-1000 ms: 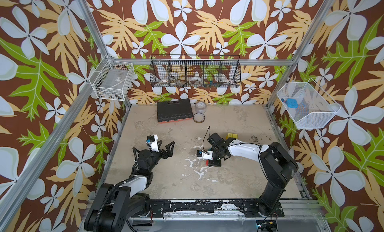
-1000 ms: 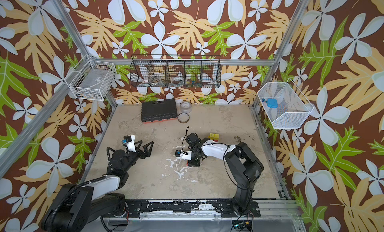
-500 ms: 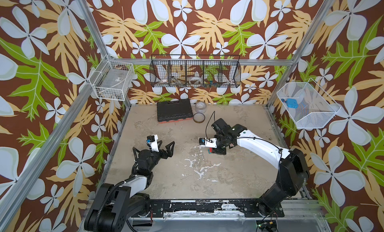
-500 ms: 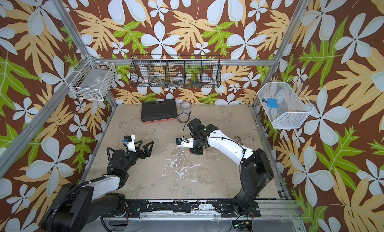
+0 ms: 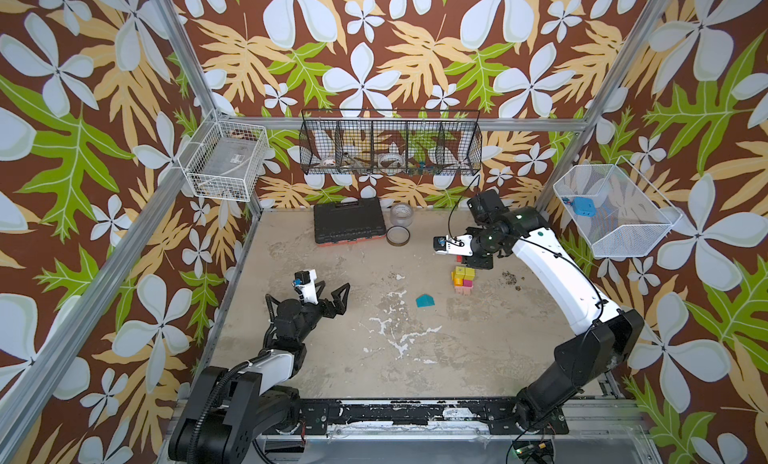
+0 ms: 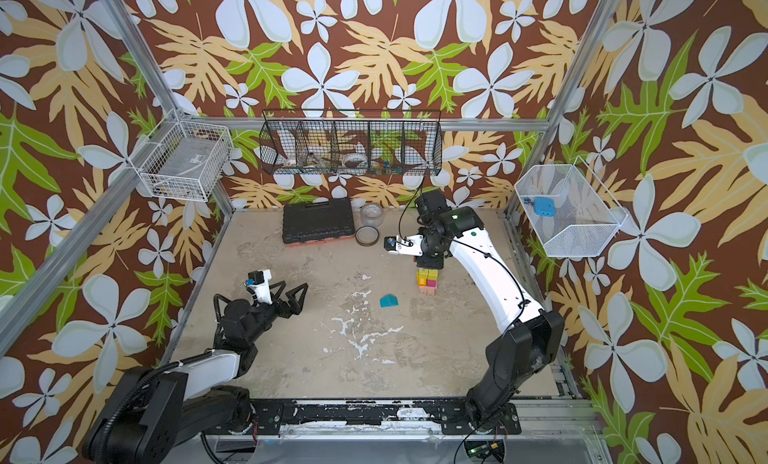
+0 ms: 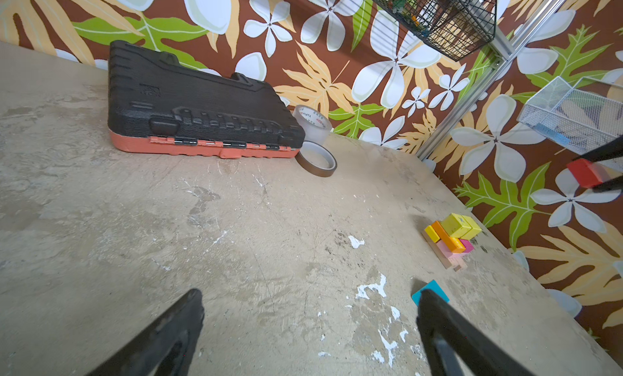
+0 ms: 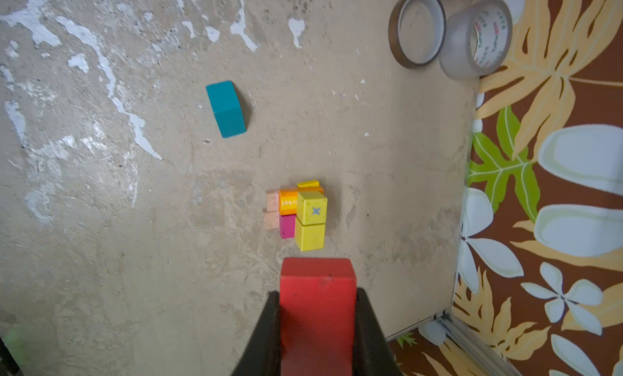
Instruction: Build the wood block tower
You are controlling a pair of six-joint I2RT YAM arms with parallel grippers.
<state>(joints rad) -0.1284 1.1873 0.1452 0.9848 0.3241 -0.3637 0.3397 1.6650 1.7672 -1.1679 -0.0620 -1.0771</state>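
standing by the rig, i find the wood block tower [image 5: 463,279] part built on the right half of the tabletop [image 5: 374,358], not far from the right wall. it has a pale pink base lying flat, an orange bar [image 8: 288,202] and a magenta piece across it, and two yellow cubes side by side on top. the right claw [image 8: 318,295] is clamped on a red block [image 8: 317,276] and holds it in the air, just past the stack on the back-wall side and clear of it. the teal block [image 8: 226,108] lies alone on the tabletop, apart from the stack toward the middle. the left claw [image 7: 310,296] sits low over the left half with its jaws spread wide and nothing between them, well apart from the tower. in my judgement the work is past halfway: the red block is yet to be seated, and the teal one is yet to be fetched and set as the cap. as to markings, the orange bar bears white print, sideways and partly covered, of which i make out only something like "rket". one yellow cube [image 8: 312,207] carries a small grey-blue cross. the clear tape roll [image 8: 478,37] shows red and green print inside its core, too small to read. the black tool case [image 7: 202,111] has a moulded emblem i cannot read.
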